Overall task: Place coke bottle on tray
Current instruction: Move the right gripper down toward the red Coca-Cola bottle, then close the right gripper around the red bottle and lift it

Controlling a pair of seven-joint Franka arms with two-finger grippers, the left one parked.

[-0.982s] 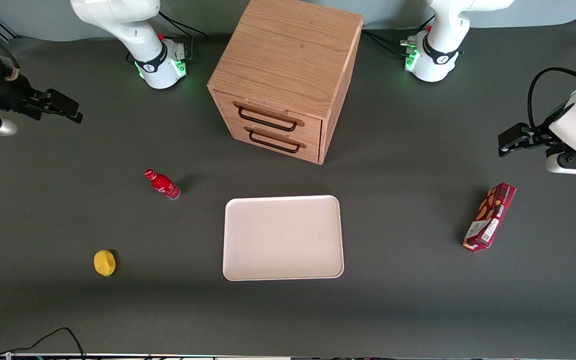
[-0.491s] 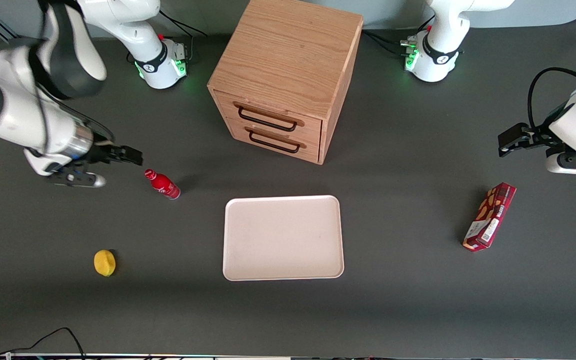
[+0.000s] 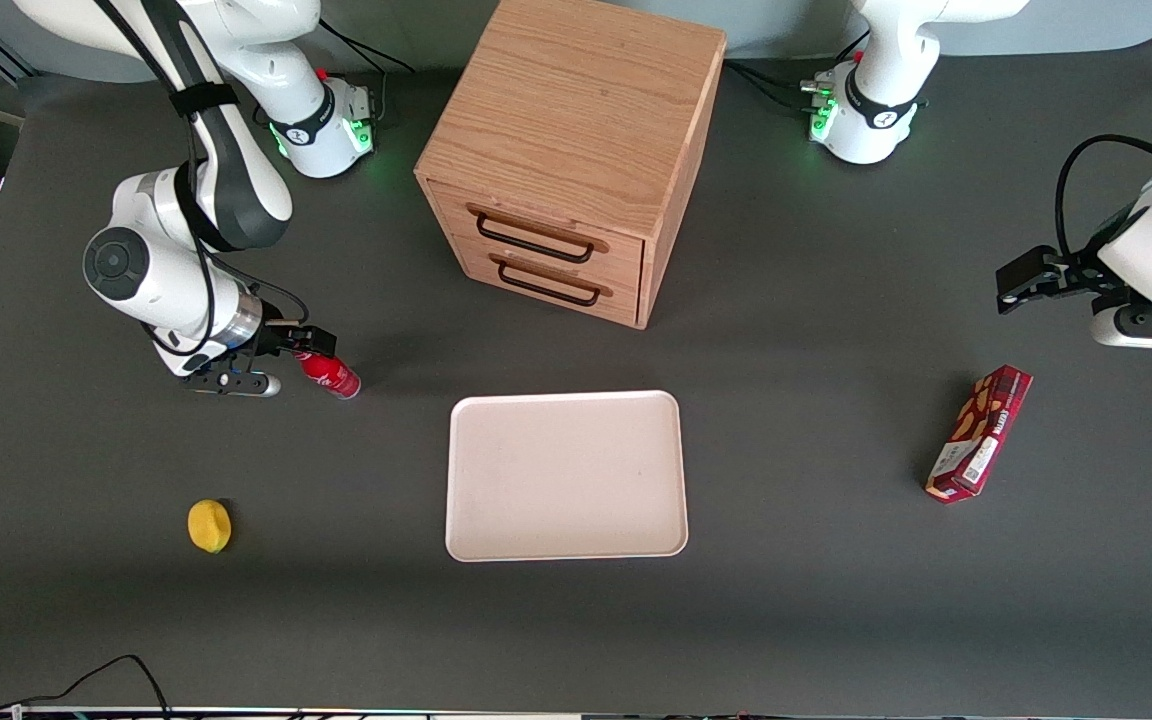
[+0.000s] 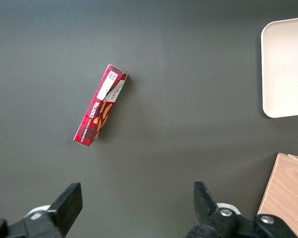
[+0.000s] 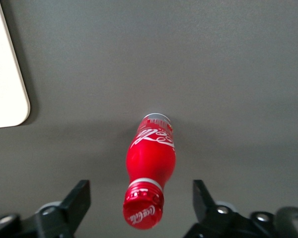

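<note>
The coke bottle (image 3: 332, 375), small and red with a red cap and white lettering, stands upright on the dark table toward the working arm's end. The off-white tray (image 3: 566, 474) lies flat in the middle of the table, apart from the bottle. My gripper (image 3: 308, 345) is open just above the bottle's cap. In the right wrist view the bottle (image 5: 150, 158) stands between my gripper's (image 5: 141, 198) two spread fingers, with a gap on each side of the cap. The tray's corner (image 5: 7, 74) also shows there.
A wooden cabinet with two drawers (image 3: 566, 155) stands farther from the front camera than the tray. A yellow lemon (image 3: 209, 525) lies nearer the camera than the bottle. A red snack box (image 3: 979, 432) lies toward the parked arm's end; it also shows in the left wrist view (image 4: 100, 110).
My arm has swung in from the table's edge toward the bottle. The gripper now sits over the bottle's cap. The bottle and tray have not moved.
</note>
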